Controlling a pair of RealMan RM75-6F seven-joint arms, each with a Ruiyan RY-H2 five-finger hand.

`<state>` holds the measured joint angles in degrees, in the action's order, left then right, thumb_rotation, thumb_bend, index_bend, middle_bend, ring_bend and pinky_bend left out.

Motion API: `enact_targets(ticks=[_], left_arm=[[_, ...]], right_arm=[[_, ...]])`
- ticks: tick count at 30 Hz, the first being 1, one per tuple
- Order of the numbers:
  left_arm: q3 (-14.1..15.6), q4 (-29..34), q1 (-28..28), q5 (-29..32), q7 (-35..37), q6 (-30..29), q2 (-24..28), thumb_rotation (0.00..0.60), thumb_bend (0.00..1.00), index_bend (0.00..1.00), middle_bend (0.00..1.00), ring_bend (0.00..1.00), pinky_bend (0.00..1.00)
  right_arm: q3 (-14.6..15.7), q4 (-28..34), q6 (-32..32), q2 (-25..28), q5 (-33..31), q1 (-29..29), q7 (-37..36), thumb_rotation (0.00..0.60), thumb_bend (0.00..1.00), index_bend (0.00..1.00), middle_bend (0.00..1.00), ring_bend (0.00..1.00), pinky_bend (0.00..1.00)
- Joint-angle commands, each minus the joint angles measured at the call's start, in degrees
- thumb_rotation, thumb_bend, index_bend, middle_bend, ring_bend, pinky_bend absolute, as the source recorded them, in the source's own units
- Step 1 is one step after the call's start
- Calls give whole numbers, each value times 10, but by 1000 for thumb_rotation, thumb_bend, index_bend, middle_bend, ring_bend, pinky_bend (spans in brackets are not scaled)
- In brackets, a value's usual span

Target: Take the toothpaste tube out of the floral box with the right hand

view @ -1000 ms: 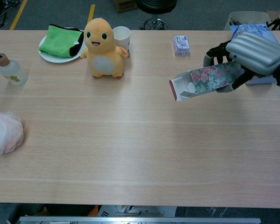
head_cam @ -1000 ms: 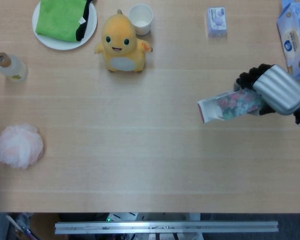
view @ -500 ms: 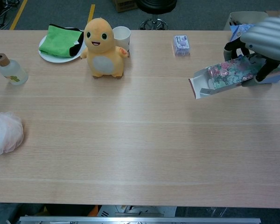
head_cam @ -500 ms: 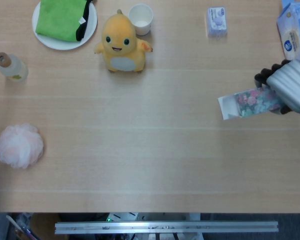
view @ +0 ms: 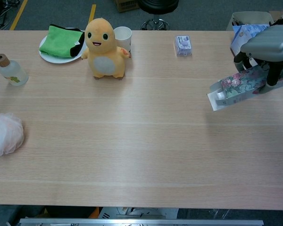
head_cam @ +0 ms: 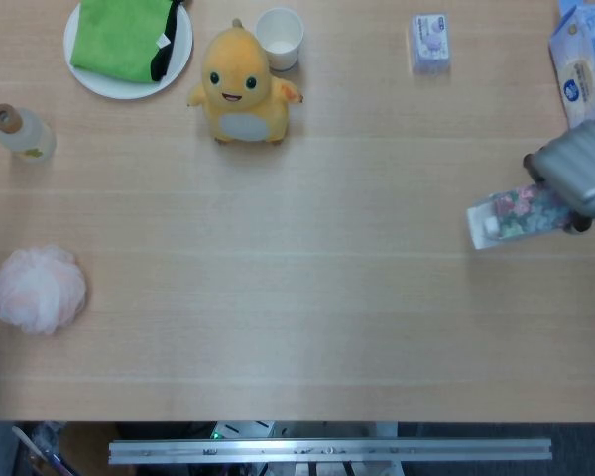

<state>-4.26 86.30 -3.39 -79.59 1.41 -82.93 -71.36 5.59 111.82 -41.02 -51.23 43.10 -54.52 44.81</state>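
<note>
My right hand [head_cam: 575,171] [view: 269,52] grips the floral box [head_cam: 516,213] [view: 238,86] at the table's right edge. The box is held above the table, roughly level, its open end pointing left. Inside that open end a pale shape shows, which may be the toothpaste tube [view: 221,95]; I cannot tell for sure. My left hand is in neither view.
A yellow plush toy [head_cam: 241,87], a paper cup [head_cam: 279,37] and a plate with a green cloth [head_cam: 129,40] stand at the back. A small bottle [head_cam: 20,134] and a pink bath puff [head_cam: 40,288] lie at the left. Wipes packs [head_cam: 585,69] sit at the back right.
My right hand has carried the floral box to the right, toward the table's right edge, and slightly toward the front.
</note>
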Motion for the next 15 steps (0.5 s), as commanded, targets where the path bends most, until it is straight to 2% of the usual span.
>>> enact_targets(ticks=[1,9,15], left_arm=[[0,-1,0,0,2,-1,0,600,171,366,258,178,278],[1,-6,2,2,9,0,-3,600,171,366,258,178,278],[1,-9,2,2,12,0,-4,600,171,366,258,178,278]], right_arm=[[47,64,-27,10,-146,-102,114,600,33,686,684,548,652],[81,103,-93,-5,-266,-180,185,600,48,685,684,548,653],[94,114,-123,-13,-304,-201,199,600,48,686,684,545,652]])
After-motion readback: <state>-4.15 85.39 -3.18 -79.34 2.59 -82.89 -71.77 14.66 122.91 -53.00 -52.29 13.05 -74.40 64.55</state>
